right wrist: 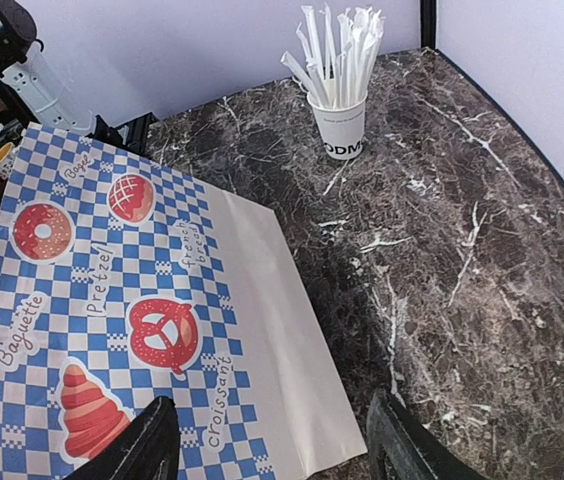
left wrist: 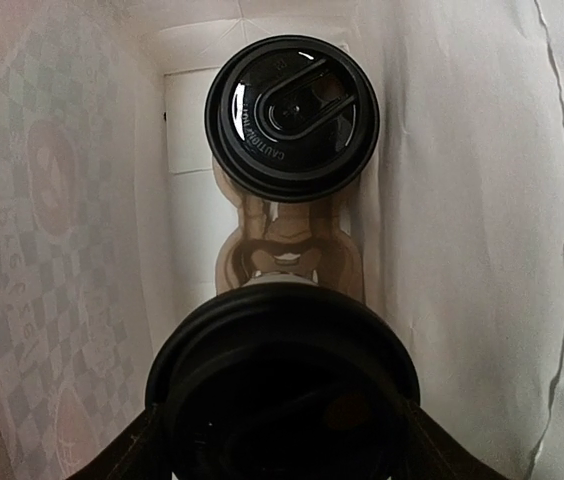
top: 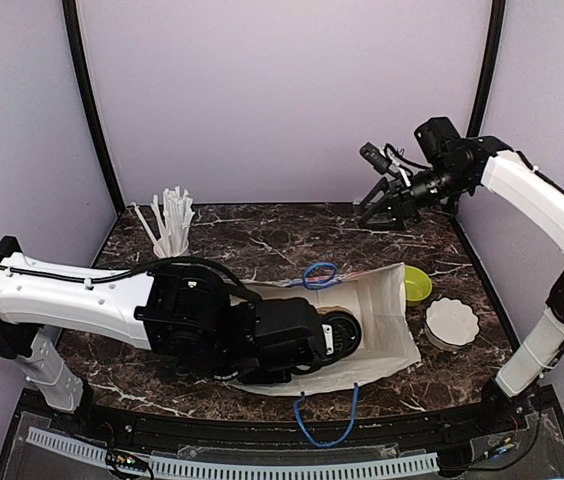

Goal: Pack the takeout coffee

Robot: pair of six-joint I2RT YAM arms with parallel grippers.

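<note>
Dark marble tabletop (top: 262,235), lilac walls (top: 282,90). Left fingers (left wrist: 147,445) grip near black-lidded white paper cup (left wrist: 282,390) inside white paper bag (top: 382,310); right fingers (right wrist: 152,440) spread, empty, aloft.

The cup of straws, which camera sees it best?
The right wrist camera: the cup of straws stands whole and close. The top external camera shows it small, far back. The left wrist camera misses it.

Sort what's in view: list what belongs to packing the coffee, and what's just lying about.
Belongs to the job:
far lidded cup
near lidded cup
cardboard carrier under them
paper bag around them

Lying about:
cup of straws
lime-green bowl
white scalloped stack
</note>
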